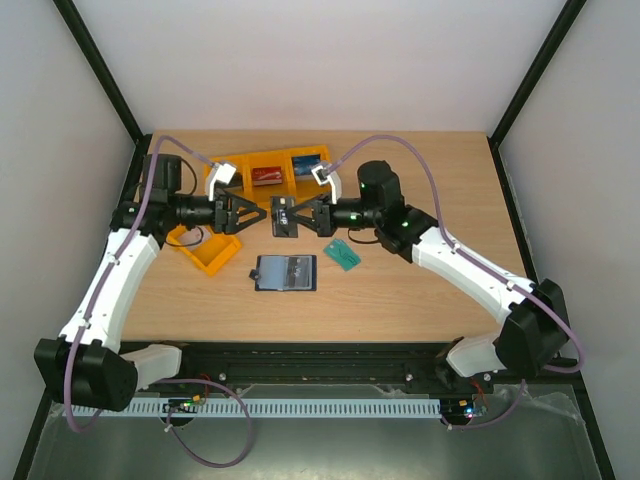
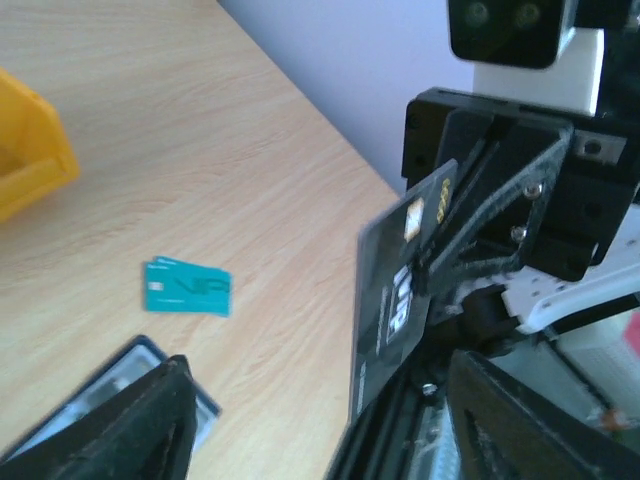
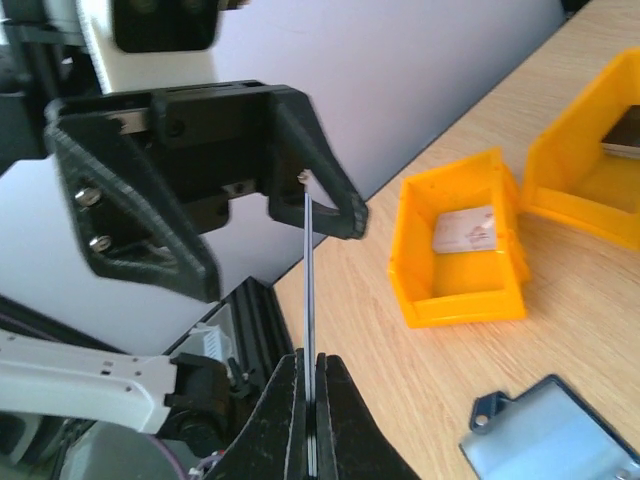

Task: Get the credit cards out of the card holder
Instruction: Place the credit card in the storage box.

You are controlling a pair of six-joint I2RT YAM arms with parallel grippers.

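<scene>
Dark credit card, perhaps gold-chipped, clamped in right pincer; left pincer apart

Orange plastic bins sit toward the far side of a wooden table; a teal-green card lies flat mid-table.

Dark card: white print beside a gold chip, too blurred to read.
Teal card: dark lettering, illegible.
Readable text overall: none.
</scene>
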